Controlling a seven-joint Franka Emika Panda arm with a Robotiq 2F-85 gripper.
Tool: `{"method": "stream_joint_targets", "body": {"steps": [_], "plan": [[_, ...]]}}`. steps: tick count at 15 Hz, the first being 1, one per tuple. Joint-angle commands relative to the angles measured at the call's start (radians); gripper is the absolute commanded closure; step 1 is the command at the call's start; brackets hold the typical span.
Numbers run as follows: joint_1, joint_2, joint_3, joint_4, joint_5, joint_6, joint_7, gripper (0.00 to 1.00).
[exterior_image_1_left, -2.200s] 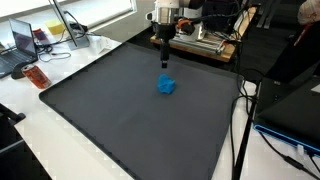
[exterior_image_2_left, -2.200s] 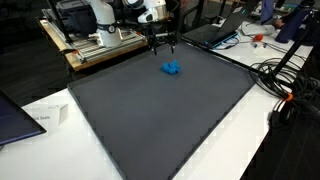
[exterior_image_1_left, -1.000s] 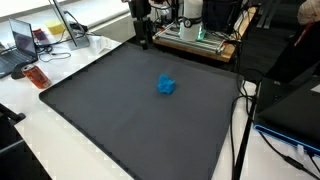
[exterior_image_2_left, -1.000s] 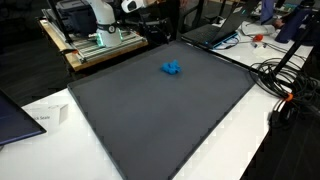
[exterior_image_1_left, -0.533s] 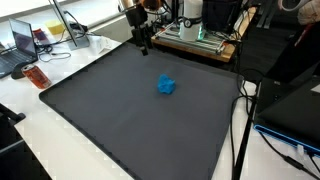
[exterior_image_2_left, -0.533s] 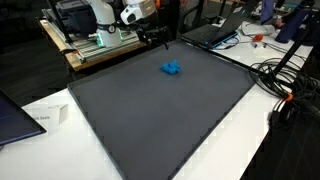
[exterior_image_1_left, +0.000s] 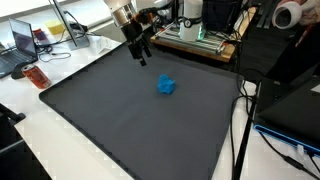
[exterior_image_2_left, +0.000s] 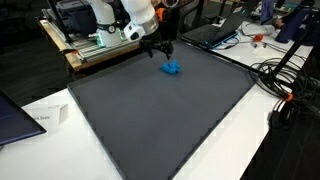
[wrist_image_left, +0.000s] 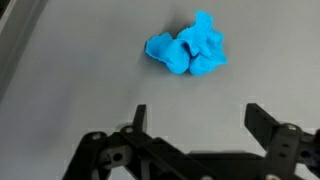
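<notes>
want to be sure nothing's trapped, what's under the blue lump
The blue lump lies straight on the dark mat; nothing else shows around its edge. The patch of mat it covers is hidden.

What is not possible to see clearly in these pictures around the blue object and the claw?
Blue object: both exterior views show it too small, so its folded shape is clear only in the wrist view.
Claw: the bottom edge of the wrist view cuts off its body; only the open fingers show.
Red item: too small in an exterior view to name.
</notes>
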Motion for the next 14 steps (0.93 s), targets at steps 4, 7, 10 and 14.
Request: {"method": "stream_joint_targets", "body": {"steps": [4, 7, 10, 14], "plan": [[-0.028, 0.145, -0.014, 0.136, 0.065, -0.126, -0.102, 0.00], [-0.041, 0.194, -0.017, 0.176, 0.077, -0.174, -0.138, 0.00], [-0.042, 0.237, -0.021, 0.214, 0.063, -0.205, -0.151, 0.00], [-0.020, 0.284, -0.023, 0.265, 0.029, -0.216, -0.133, 0.00]]}}
